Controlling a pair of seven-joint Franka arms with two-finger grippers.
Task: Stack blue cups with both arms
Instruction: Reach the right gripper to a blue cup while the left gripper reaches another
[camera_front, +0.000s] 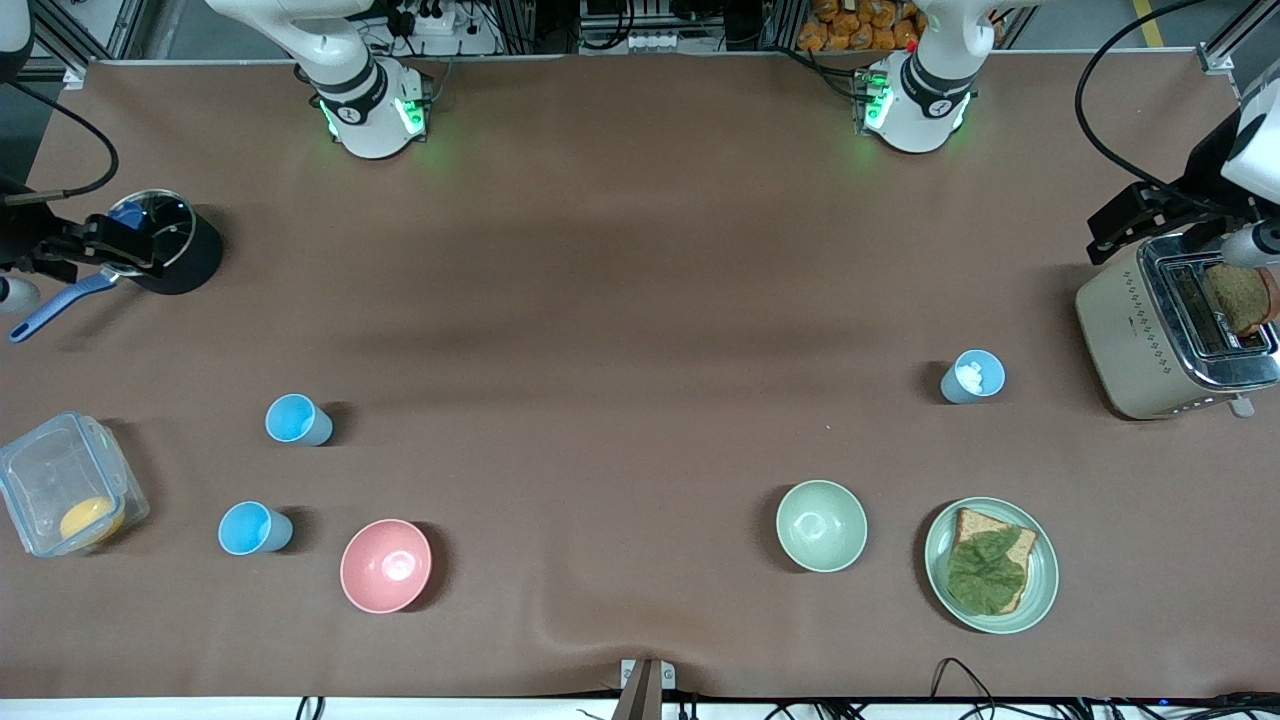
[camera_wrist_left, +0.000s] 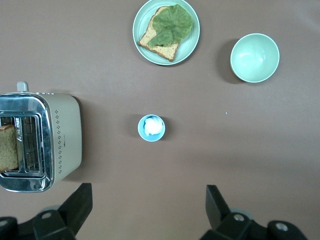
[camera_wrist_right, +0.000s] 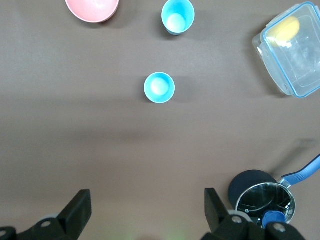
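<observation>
Nothing grabbed yet: left gripper (camera_wrist_left: 146, 210) and right gripper (camera_wrist_right: 145, 210) hang wide open and empty over the table's robot edge. Next, probably each picks a cup (camera_front: 297, 419).

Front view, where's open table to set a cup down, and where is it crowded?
The broad middle is bare, bordered by the pink bowl, the green bowl and the two arm bases. Crowded: the right arm's end, with two blue cups and a plastic container; the left arm's end, around the toaster and sandwich plate.

Two cups (camera_front: 297, 419) (camera_front: 254, 528) sitting toward right arm's end, beside bowl (camera_front: 386, 565); third cup (camera_front: 972, 377) standing near toaster (camera_front: 1160, 335).
</observation>
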